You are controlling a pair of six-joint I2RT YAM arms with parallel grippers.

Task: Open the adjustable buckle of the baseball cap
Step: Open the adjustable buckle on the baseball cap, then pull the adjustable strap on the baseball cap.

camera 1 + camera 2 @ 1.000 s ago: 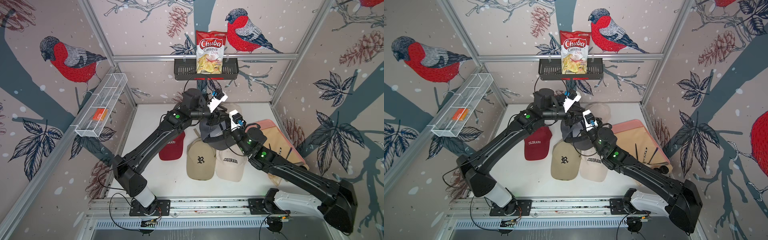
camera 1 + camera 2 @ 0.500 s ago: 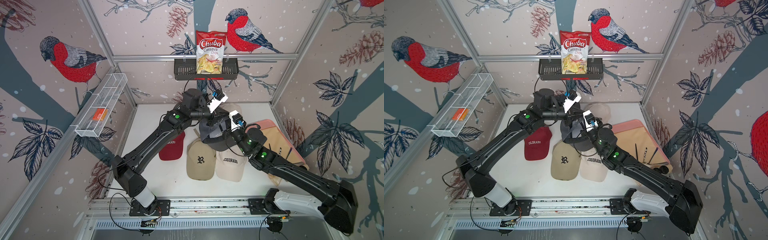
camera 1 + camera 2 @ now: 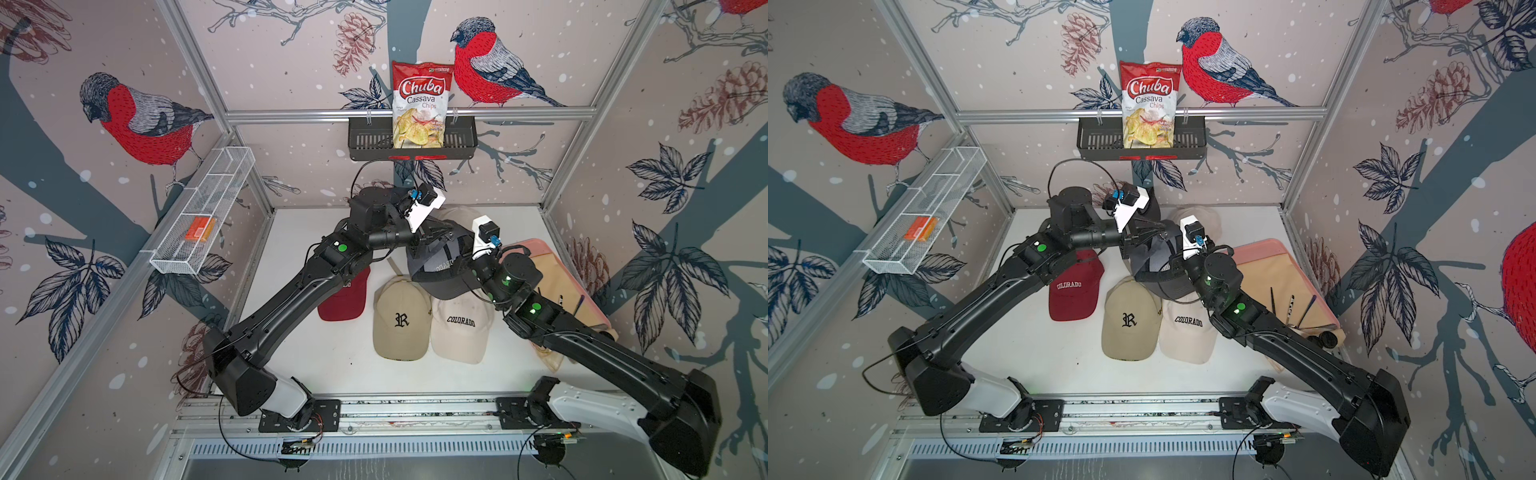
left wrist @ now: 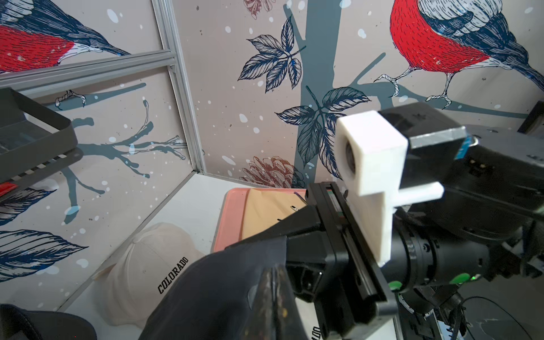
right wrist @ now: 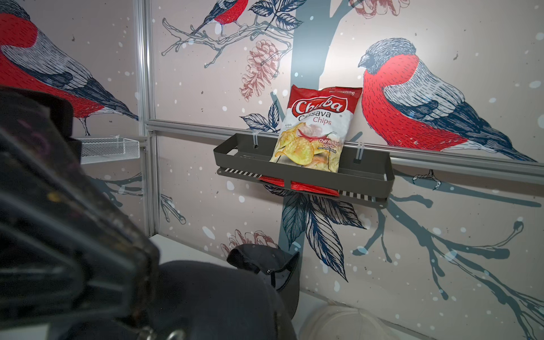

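Your left claw and right claw were both clamped on the dark cap, held up between them.

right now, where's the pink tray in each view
Top view: tray right of the dark cap, partly under the right arm.
Top view: tray in the same spot.
Left wrist: tray just behind the dark cap.
Right wrist: not in it.
Landmark: black basket on the back wall, in all four.
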